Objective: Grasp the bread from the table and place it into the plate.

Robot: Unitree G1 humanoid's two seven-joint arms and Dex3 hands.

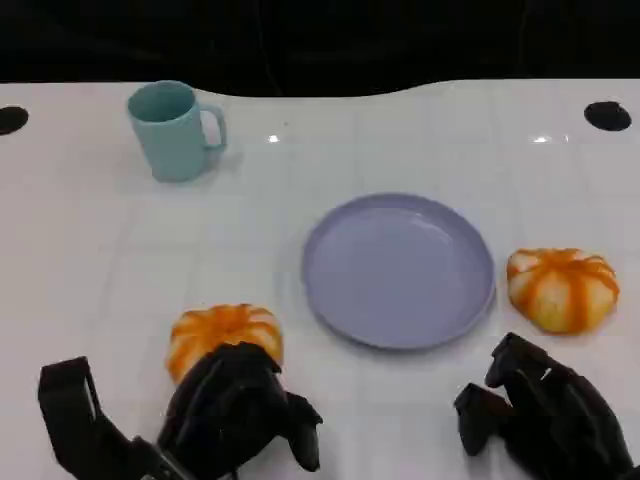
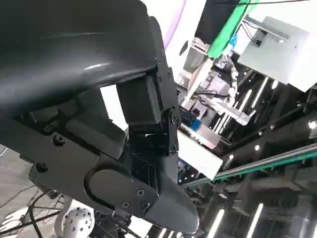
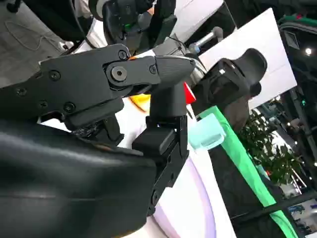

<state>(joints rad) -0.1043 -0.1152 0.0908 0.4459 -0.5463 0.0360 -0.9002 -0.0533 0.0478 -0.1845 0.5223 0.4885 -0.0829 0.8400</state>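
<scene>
Evidently the step in hand was the approach to a grasp, judging from how things lay. In the head view the left hand point(image 1: 238, 410) was held well above the table point(image 1: 90, 270) with its dark knuckles just in front of one bread point(image 1: 224, 335), an orange-striped round bun whose near edge was hidden behind the hand. Whether the fingers point(image 1: 300, 425) already touched it could not be told; they were curled inward, and nothing could be seen held in them. The left wrist view showed only the hand's black shell and fingers point(image 2: 163, 124) bent in, with no bread between them.

To do this step well, the left hand would likely need to spread its fingers first, reach over the top of the bun, and close on its sides gently, since bread probably squashes. Lifting straight up before moving across would keep it from dragging.

Relative to those fingers, the bread lay just beyond them, on the far side, and the plate point(image 1: 400, 268), lilac and bare, lay beyond and toward the right hand's side, near the bun but apart from it.

A second bread point(image 1: 562, 288) sat just beside the plate's other edge, slightly beyond the right hand point(image 1: 540, 410), whose fingers point(image 1: 478, 418) were likewise curled with nothing visible in them. A pale teal mug point(image 1: 172, 130) stood well apart, far beyond the left hand.
</scene>
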